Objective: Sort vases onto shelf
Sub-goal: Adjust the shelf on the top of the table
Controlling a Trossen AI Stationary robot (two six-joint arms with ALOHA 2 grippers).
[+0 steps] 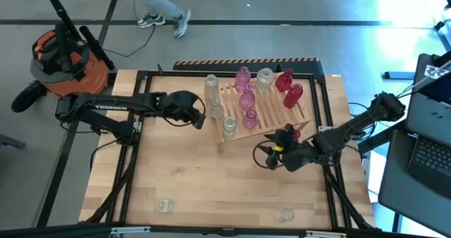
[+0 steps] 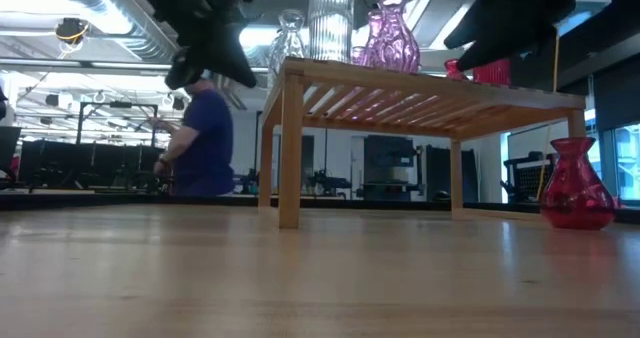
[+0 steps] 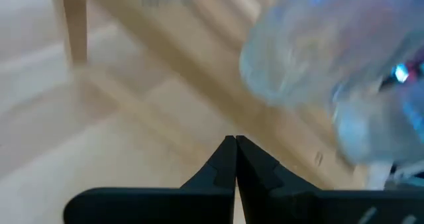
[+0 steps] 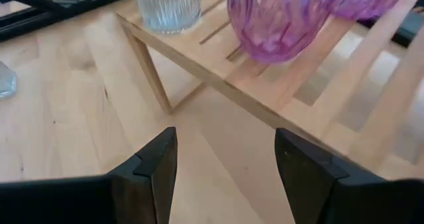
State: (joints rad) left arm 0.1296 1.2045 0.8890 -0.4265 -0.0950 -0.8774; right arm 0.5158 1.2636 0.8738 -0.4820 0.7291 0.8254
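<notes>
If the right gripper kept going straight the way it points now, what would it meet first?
Probably the shelf: the open right gripper faces its front edge, with a pink vase standing on the slats just behind. Depth is hard to judge.

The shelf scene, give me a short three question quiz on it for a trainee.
1. True or false: the left end effector is shut and holds nothing.
2. A red vase stands on the table beside the shelf. In the low view, which side of the shelf? A) left B) right
3. Fill in: the right end effector is ____, with nothing between its fingers.

Key: 1 true; 2 B; 3 open.
</notes>
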